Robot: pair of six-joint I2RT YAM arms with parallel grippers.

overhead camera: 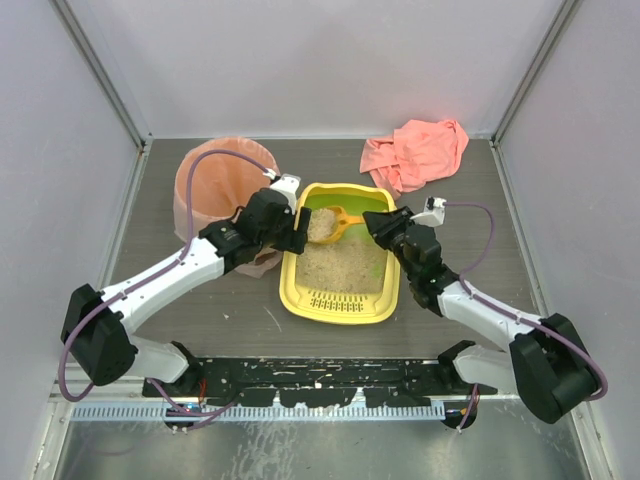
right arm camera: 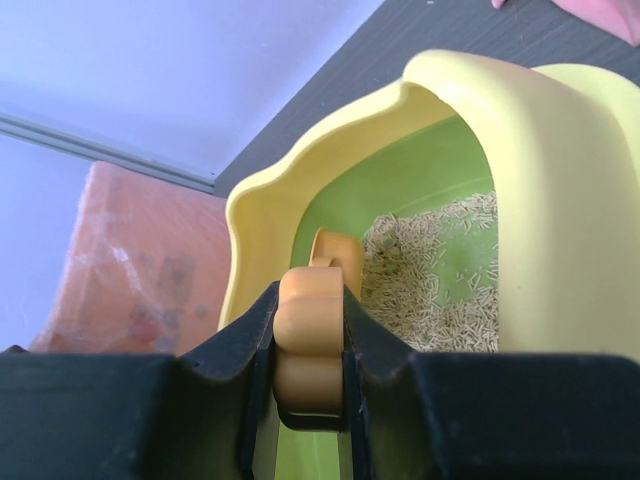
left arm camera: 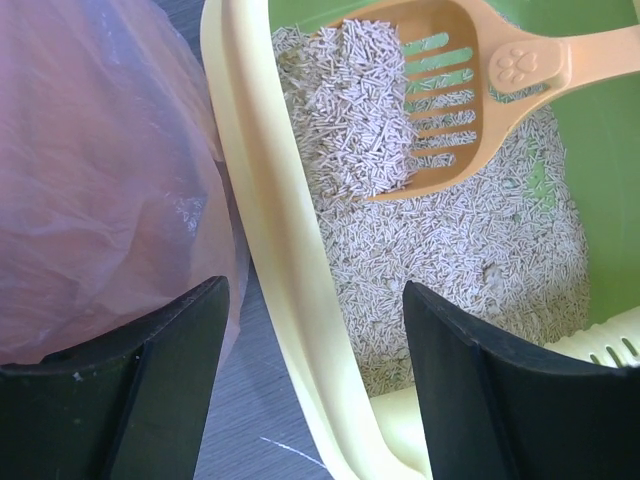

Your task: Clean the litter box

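**Position and grip status**

Right gripper: closed on the handle end of the small orange slotted plastic scoop, with black fingers pressed against both sides of the handle. Scoop head ahead of this gripper, heaped with pale pellet litter. Paw-print emblem moulded where handle meets head.

Scoop head located inside the far end of the shallow rectangular yellow plastic litter box with green inner walls. Slotted grate at the opposite end of the box, behind both grippers and nearest the arm bases.

Left gripper: open, with nothing pinched between the fingers. Set astride the left wall of the litter box, one finger outside the wall, the other inside above the litter. Contact with the wall: cannot tell. Scoop head just ahead of this gripper.

Round bin lined with a translucent pink plastic bag: just beside the outer finger of the left gripper, close against the box wall.

Crumpled pink cloth: beyond the right gripper, apart from the litter box, on the dark wood-grain table.
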